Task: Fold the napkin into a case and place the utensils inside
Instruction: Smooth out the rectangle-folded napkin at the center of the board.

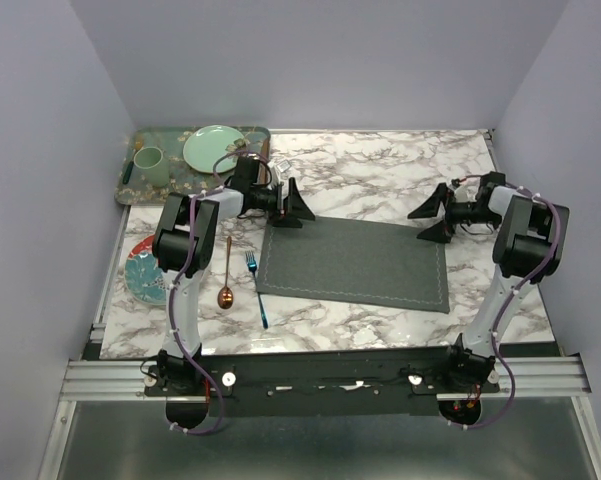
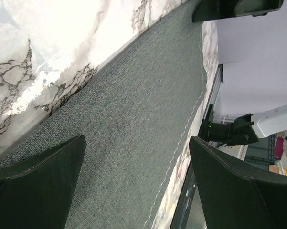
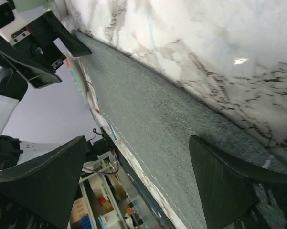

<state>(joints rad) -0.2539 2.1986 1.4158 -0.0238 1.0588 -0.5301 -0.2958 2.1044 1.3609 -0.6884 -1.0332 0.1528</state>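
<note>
The dark grey napkin lies flat and unfolded on the marble table; it also fills the left wrist view and the right wrist view. My left gripper is open at the napkin's far left corner. My right gripper is open at its far right corner. Both hold nothing. The blue fork and the copper spoon lie on the table left of the napkin. No folded case shows.
A patterned green tray at the back left holds a green cup and a green plate. A patterned plate sits at the left, near the spoon. Walls enclose the table on three sides.
</note>
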